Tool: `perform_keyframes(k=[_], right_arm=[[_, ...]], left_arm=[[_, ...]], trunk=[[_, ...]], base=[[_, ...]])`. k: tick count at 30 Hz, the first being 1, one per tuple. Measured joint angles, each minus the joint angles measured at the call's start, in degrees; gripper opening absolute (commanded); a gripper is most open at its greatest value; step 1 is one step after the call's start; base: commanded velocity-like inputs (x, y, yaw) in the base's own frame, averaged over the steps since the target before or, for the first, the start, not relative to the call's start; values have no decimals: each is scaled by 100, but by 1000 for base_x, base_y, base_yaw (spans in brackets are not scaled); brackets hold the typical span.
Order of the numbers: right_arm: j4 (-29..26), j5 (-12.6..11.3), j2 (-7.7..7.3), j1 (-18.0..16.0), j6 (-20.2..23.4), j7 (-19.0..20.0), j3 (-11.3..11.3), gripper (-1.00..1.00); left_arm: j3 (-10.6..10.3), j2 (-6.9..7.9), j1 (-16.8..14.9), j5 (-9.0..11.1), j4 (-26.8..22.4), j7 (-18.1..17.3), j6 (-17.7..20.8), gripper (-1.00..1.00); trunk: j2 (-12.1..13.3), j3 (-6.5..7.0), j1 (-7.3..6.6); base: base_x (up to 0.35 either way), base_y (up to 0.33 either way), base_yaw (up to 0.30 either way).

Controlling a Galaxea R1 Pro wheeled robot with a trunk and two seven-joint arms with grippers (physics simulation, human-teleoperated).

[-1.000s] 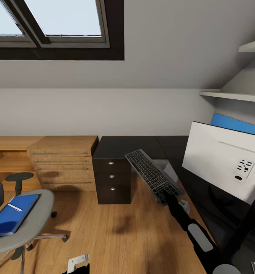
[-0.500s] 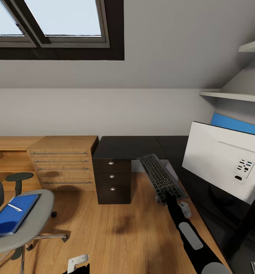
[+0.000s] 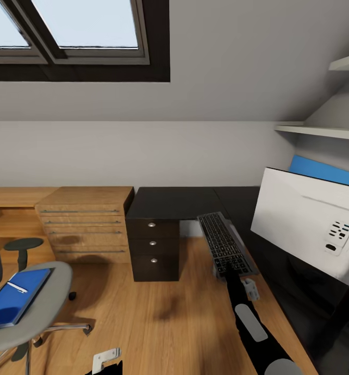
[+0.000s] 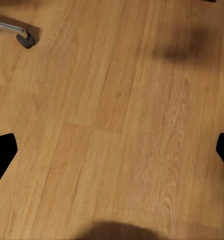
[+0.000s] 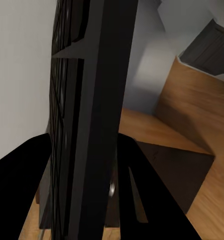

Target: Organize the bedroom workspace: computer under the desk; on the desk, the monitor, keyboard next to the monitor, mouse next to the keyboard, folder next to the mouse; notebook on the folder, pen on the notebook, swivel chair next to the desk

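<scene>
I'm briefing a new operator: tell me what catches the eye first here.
The keyboard, clamped at its near end in the right gripper, juts out over the floor beside the black desk. The monitor shows its white back at right, and the blue folder lies on the swivel chair at lower left.

no readable txt; keyboard [image 3: 225,244] key legends too small.

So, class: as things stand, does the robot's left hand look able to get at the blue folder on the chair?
Probably yes. The left hand hangs open over bare floor, low beside the chair, and nothing stands between it and the folder, though a white pen lies on top.
</scene>
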Motion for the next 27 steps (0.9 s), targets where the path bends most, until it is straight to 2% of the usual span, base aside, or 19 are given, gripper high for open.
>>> perform_keyframes(k=[15, 27], right_arm=[[-1, -10, -31, 6, -8, 8, -34, -100], [-1, -1, -66, 13, 25, 9, -26, -100]], left_arm=[[-7, -9, 0, -2, 0, 8, 1, 100], [-7, -9, 0, -3, 0, 8, 1, 100]], trunk=[[0, 0, 1], [0, 0, 3]], base=[[245, 0, 0], [35, 0, 0]])
